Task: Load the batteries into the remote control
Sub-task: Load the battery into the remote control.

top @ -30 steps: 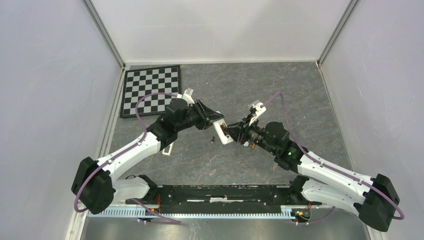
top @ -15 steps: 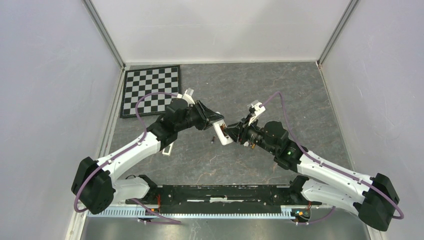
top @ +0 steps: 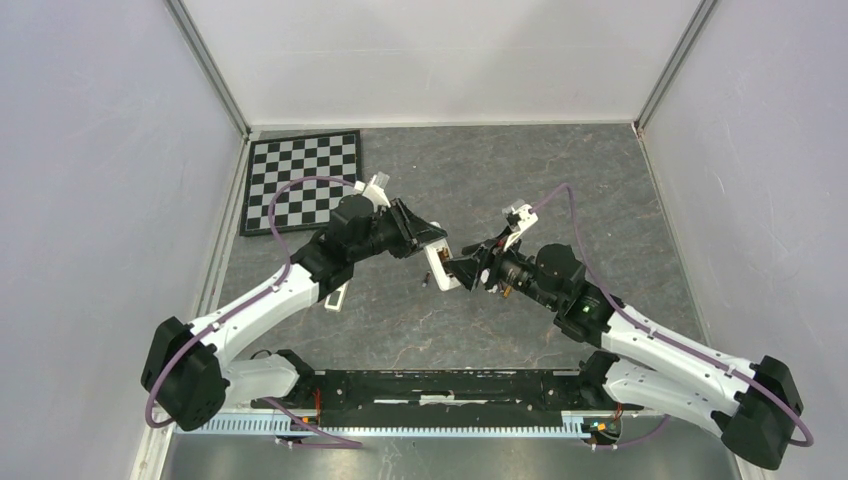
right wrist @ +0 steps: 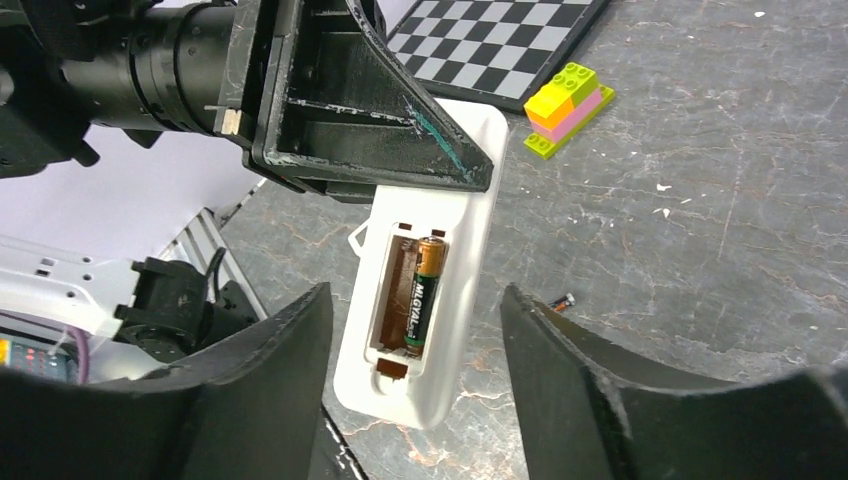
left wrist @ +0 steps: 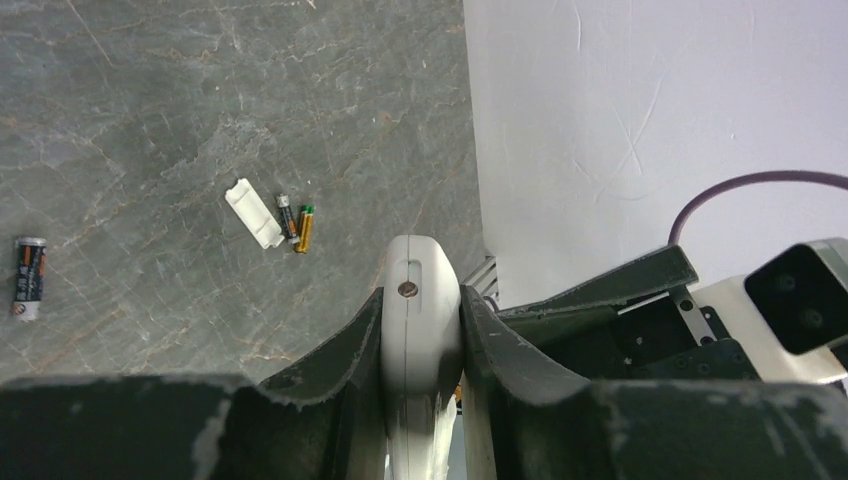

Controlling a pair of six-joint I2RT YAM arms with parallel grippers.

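Left gripper (top: 418, 238) is clamped on the remote control (right wrist: 468, 262), fingers pinching its front and back faces. It's held mid-workspace with the open back facing the right arm. The remote's low end is clear of the table (top: 560, 180).

Right gripper (top: 465, 265) has its jaws wide with nothing between them, sitting just in front of the open battery bay.

Bay: one seated battery (right wrist: 424, 290) in the right-hand slot as the right wrist camera sees it, gold end toward the left gripper. The slot beside it is bare brown.

Loose on the table, left wrist view:
- dark battery (left wrist: 287, 215) and gold battery (left wrist: 304, 228), side by side
- white battery cover (left wrist: 253, 212) just beside the dark one
- third battery (left wrist: 29, 278), well apart from those

The right wrist view also shows a small battery (right wrist: 562, 301) on the table near the remote; can't tell which one it is.

Toy brick stack (right wrist: 565, 105) sits near the checkerboard (right wrist: 500, 40).
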